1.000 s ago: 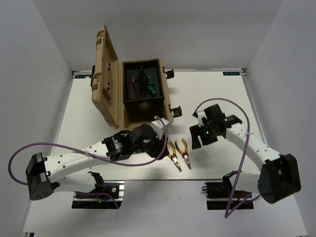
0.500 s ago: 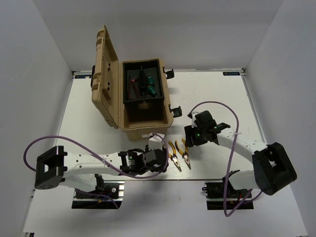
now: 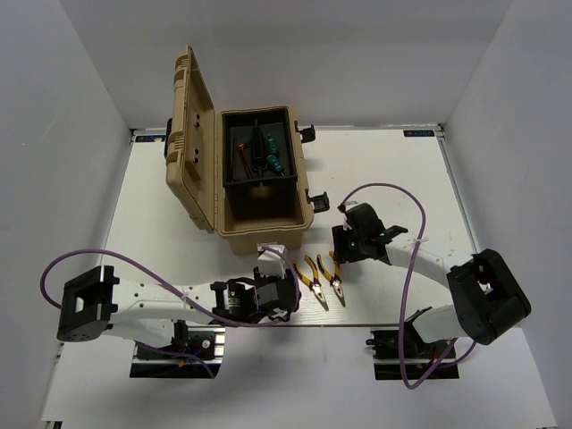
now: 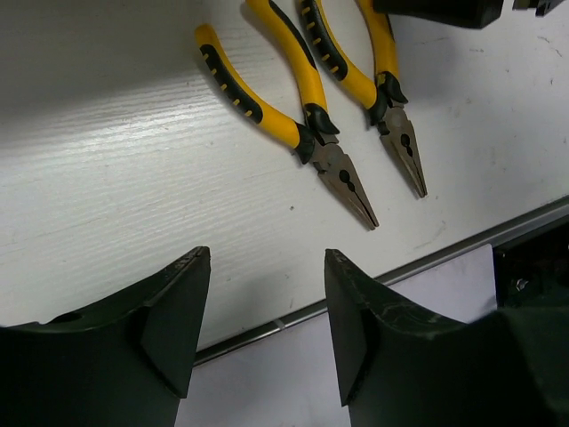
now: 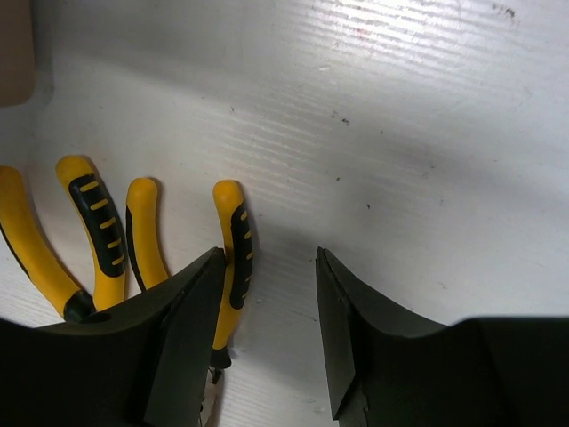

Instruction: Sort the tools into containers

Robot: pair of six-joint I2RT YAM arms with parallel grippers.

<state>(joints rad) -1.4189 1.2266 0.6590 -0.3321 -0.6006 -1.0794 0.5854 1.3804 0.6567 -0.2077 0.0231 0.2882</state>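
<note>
Two yellow-and-black pliers (image 3: 313, 281) (image 3: 336, 279) lie side by side on the white table (image 3: 393, 179), jaws toward the near edge. The tan toolbox (image 3: 234, 228) stands open behind them, with a green-handled screwdriver (image 3: 273, 162) and dark hex keys (image 3: 241, 157) inside. My left gripper (image 3: 284, 291) sits just left of the pliers, low by the near edge. In the left wrist view it (image 4: 267, 267) is open and empty, and both pliers (image 4: 298, 107) (image 4: 382, 84) lie beyond its fingers. My right gripper (image 3: 340, 249) hovers over the handle ends. It (image 5: 267, 258) is open, with the rightmost pliers handle (image 5: 233, 258) beside its left finger.
The toolbox lid (image 3: 191, 134) stands upright on the left side of the box. The table's metal near edge (image 4: 418, 260) runs just past the pliers' tips. White walls enclose the table on the left, the right and the back. Purple cables loop off both arms.
My left arm has turned and come down left of the pliers. My right gripper has moved left and down to the pliers' handles, and its jaws have narrowed.
</note>
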